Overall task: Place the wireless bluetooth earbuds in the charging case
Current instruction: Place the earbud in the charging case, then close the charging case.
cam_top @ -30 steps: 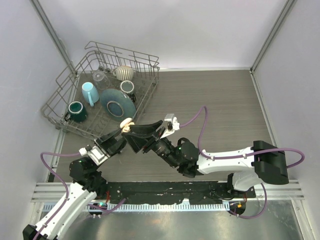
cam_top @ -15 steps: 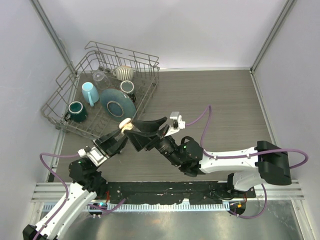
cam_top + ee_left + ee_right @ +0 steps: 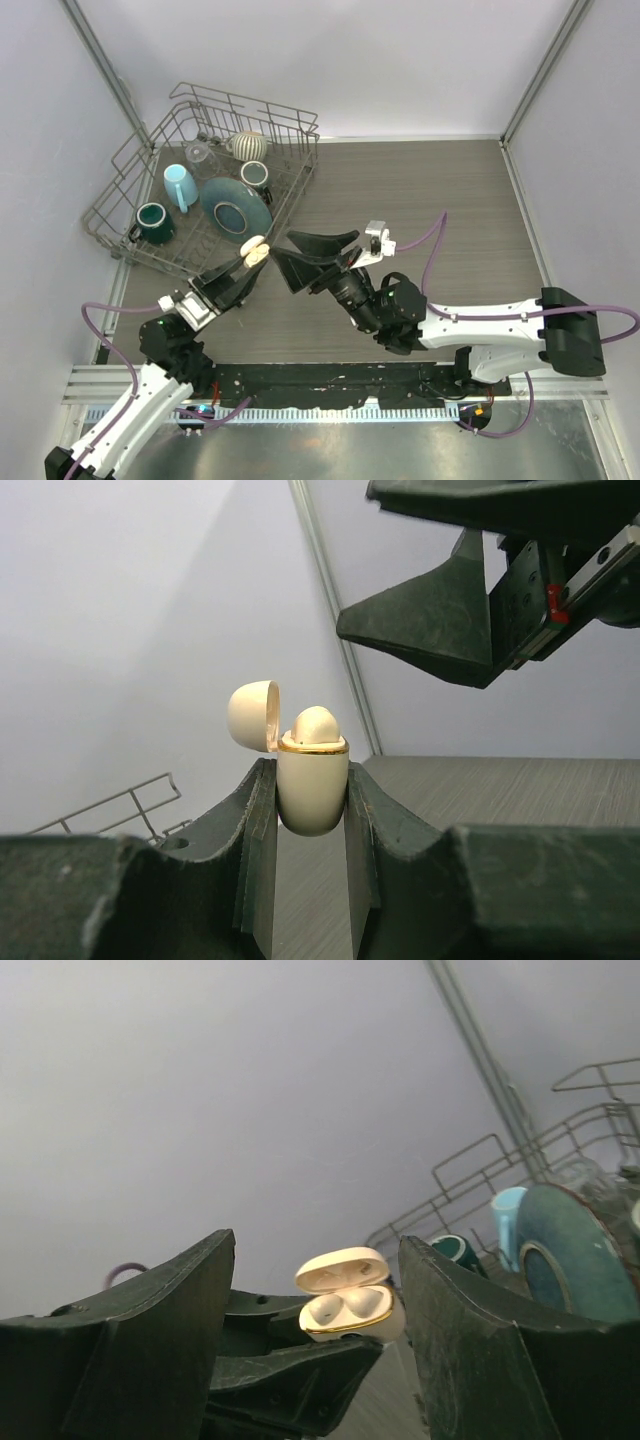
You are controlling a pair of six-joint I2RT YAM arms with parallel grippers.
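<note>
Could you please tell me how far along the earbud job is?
Done: an earbud sits in the open charging case, poking above its rim. In hand: the left gripper clamps the case; the right gripper is open and empty. Left: I cannot confirm a second earbud; the lid is open.

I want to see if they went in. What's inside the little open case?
The charging case, held by the left gripper, has its lid open. One pale earbud top pokes above the gold rim. Its stem is hidden inside; a second bud is unclear.
</note>
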